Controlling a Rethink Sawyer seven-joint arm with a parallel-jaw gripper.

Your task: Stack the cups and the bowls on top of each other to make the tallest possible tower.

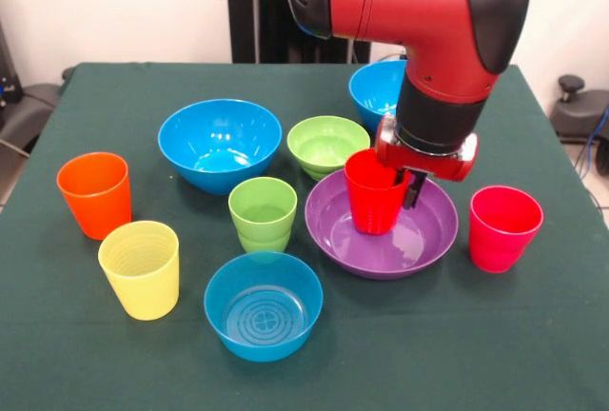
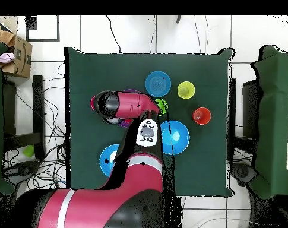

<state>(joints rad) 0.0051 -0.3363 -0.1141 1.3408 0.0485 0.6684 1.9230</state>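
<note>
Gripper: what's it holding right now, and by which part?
The gripper holds the red cup by its rim, over the purple bowl.

Bright even light; soft shadows; glare inside purple bowl (image 1: pixel 381 240).

No readable text, labels, brands or numbers in either view. The small blue bowl (image 1: pixel 263 305) carries only a moulded ring-and-cross pattern on its bottom, no lettering. The white button panel (image 2: pixel 148 133) on the arm shows dark controls, but any markings there are too small to read.
</note>
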